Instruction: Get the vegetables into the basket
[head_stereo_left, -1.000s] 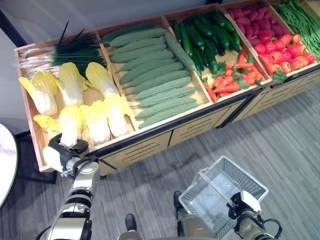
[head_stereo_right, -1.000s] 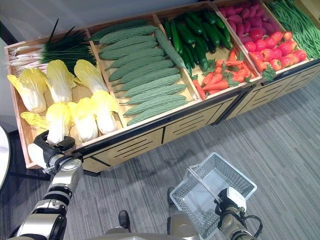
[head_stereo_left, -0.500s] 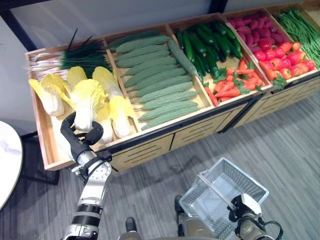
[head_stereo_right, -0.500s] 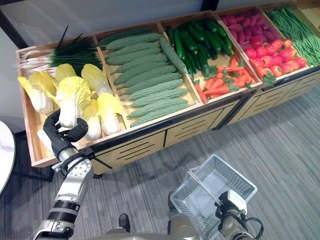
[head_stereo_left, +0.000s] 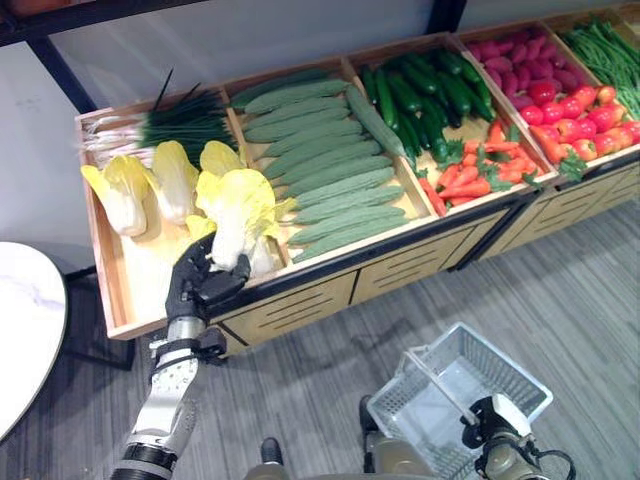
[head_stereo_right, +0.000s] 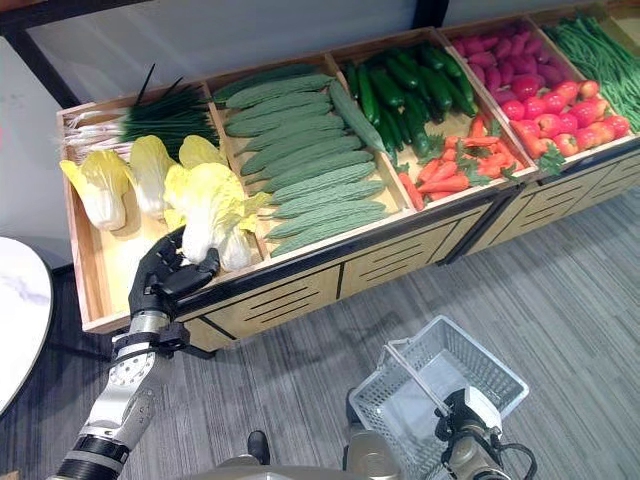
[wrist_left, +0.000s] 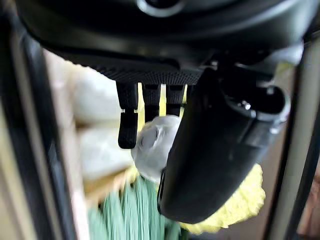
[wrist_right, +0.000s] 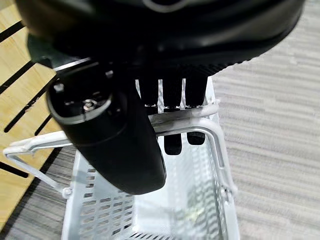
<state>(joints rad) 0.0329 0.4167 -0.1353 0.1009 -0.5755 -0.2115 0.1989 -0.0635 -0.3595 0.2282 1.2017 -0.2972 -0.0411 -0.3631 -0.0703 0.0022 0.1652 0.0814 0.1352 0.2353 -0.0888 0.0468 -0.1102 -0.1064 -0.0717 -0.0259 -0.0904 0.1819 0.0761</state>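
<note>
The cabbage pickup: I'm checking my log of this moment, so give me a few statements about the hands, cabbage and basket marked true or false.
1. The left hand is curled round a napa cabbage. True.
2. The right hand holds the white basket by its handle. True.
3. A cabbage already lies in the basket. False: the basket holds no vegetables.
4. The held cabbage comes from the red-vegetable compartment. False: it is at the leftmost compartment, with the other cabbages and the green onions.

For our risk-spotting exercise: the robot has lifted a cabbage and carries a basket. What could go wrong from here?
1. The left hand grips the cabbage only at its stem end, so the leafy bulk may tip or slip out.
2. The basket hangs tilted from its handle in the right hand, so a dropped cabbage might hit the rim.
</note>
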